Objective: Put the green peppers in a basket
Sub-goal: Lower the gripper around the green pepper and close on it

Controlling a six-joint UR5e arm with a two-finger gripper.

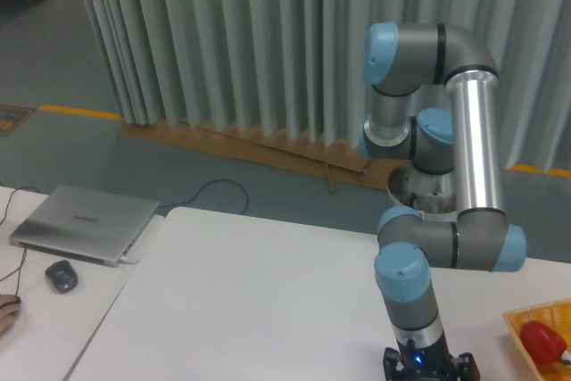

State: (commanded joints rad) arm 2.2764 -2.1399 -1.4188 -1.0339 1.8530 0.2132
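Camera view shows the arm's jaws cut off at the bottom edge, so their state can't be judged. No green pepper is visible. The basket at far right holds a red pepper and an orange item; placing likely remains.

Arm folded down, pincer cut off by frame edge

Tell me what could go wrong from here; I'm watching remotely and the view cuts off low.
The gripper sits at the bottom edge of the picture, its fingers and any green pepper out of view, so a weak or missed grasp cannot be checked here. The basket at the right edge already holds a red pepper; a green one set down there might bump it or catch the rim.
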